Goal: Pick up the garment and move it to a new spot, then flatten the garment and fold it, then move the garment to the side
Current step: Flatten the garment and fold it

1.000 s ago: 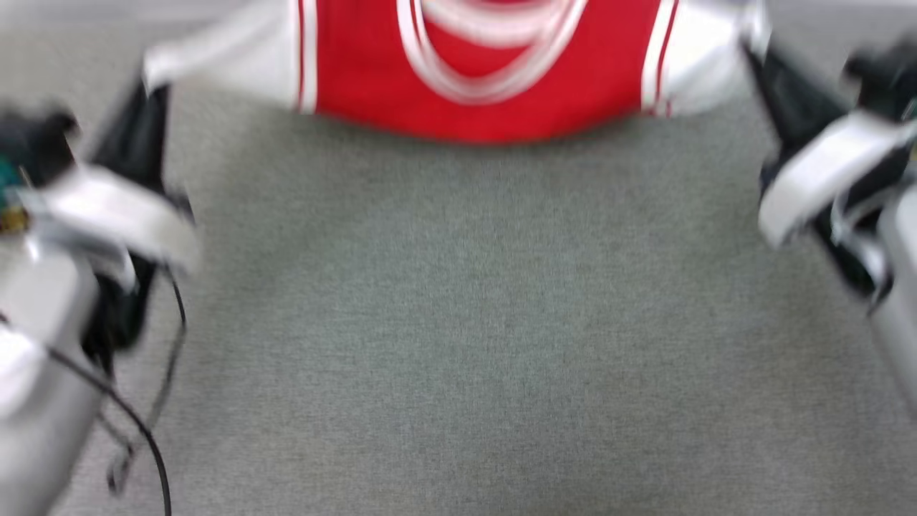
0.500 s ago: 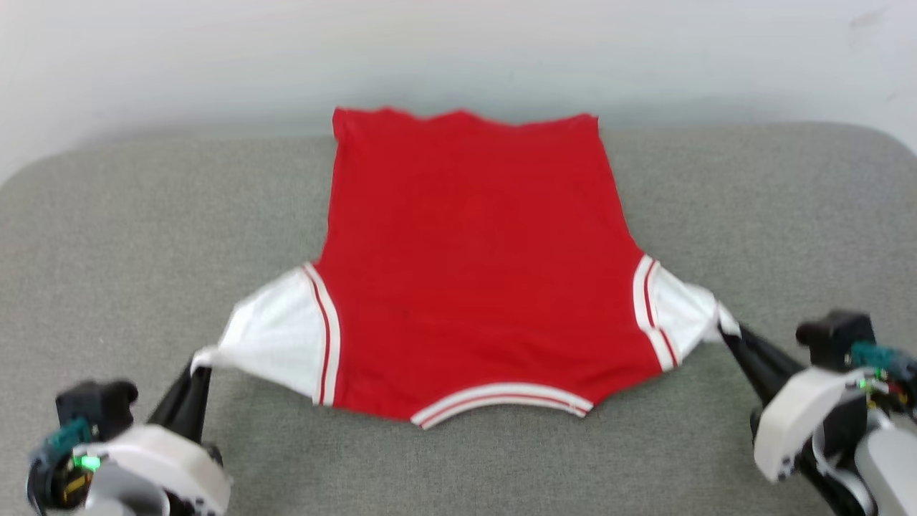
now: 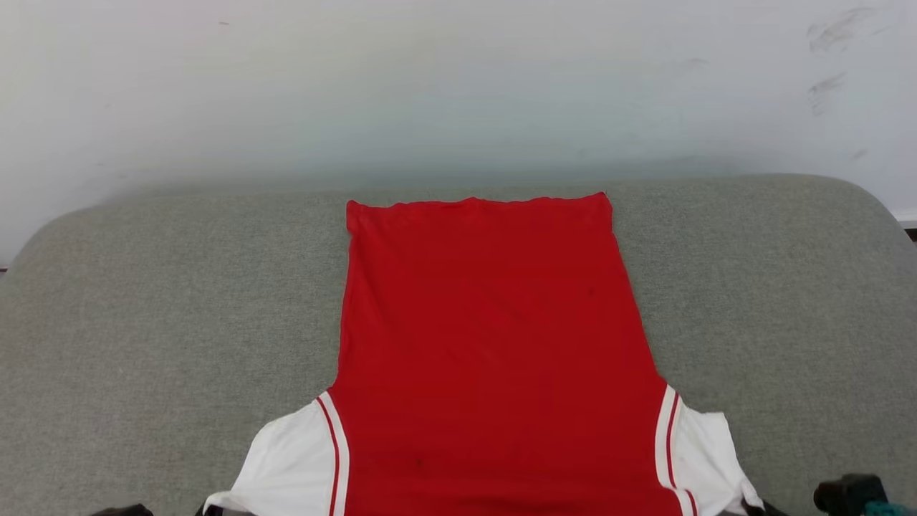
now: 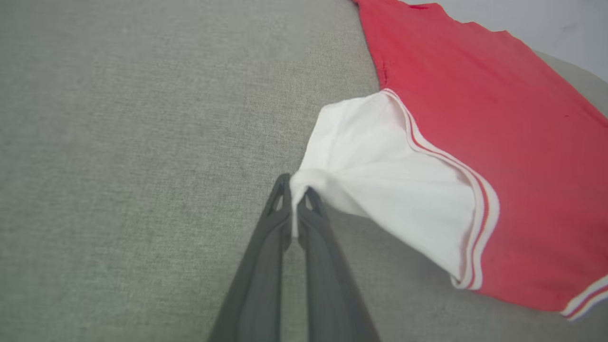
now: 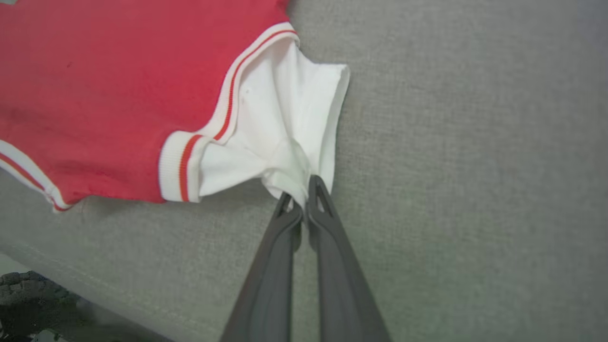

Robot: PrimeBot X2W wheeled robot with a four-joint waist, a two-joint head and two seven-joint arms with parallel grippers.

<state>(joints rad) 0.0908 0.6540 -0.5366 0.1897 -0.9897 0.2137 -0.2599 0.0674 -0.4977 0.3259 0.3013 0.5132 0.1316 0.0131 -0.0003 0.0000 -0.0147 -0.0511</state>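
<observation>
The garment (image 3: pixel 494 344) lies spread back-side up on the grey cushion (image 3: pixel 143 322), its hem toward the wall and its white sleeves near the bottom edge of the head view. In the left wrist view my left gripper (image 4: pixel 295 192) is shut on the bunched tip of one white sleeve (image 4: pixel 380 175). The right wrist view has my right gripper (image 5: pixel 304 192) shut on the tip of the other white sleeve (image 5: pixel 285 109). Both sleeves are pulled outward from the red body (image 4: pixel 475 118). The chest print is hidden underneath.
A white wall (image 3: pixel 458 86) rises right behind the cushion's far edge. Bare grey fabric stretches on both sides of the garment. The cushion's near seam (image 5: pixel 95 289) and dark floor (image 5: pixel 28 304) beyond it lie at the lower left of the right wrist view.
The head camera has tilted up, so the garment now sits lower in its picture and the arms have slid out at the bottom. Both grippers have stayed shut on the sleeves.
</observation>
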